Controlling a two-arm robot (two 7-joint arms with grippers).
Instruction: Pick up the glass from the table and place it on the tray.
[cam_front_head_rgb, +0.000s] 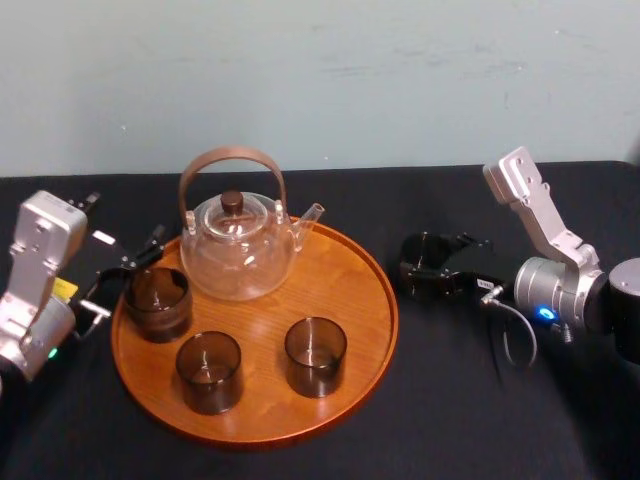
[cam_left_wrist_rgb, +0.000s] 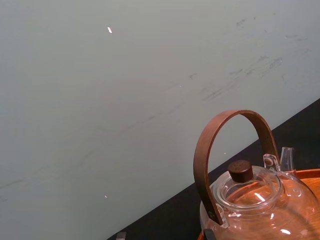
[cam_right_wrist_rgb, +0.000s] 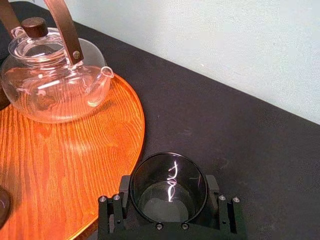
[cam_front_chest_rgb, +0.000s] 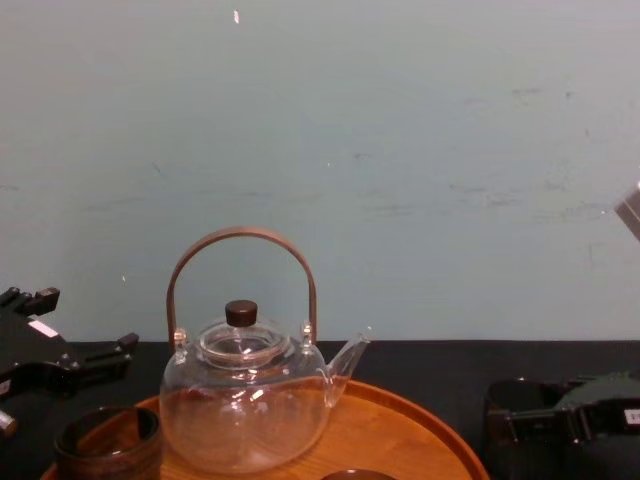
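One dark glass (cam_right_wrist_rgb: 168, 186) gripped between the right gripper's (cam_right_wrist_rgb: 168, 196) closed fingers, just beside the tray's (cam_front_head_rgb: 372, 330) right rim, by the black table (cam_front_head_rgb: 450, 410) – three more glasses (cam_front_head_rgb: 315, 355) and a teapot (cam_front_head_rgb: 238, 248) on the tray, left gripper (cam_front_head_rgb: 125, 272) open at its left edge.

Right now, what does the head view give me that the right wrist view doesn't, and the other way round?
Head view adds: the left gripper, open at the left edge of the tray, and all three dark glasses standing on the tray. Right wrist view adds: a look down into the glass, with the right gripper closed on it from both sides. Both: the teapot, the tray, the black table, and that glass just off the tray's right rim.
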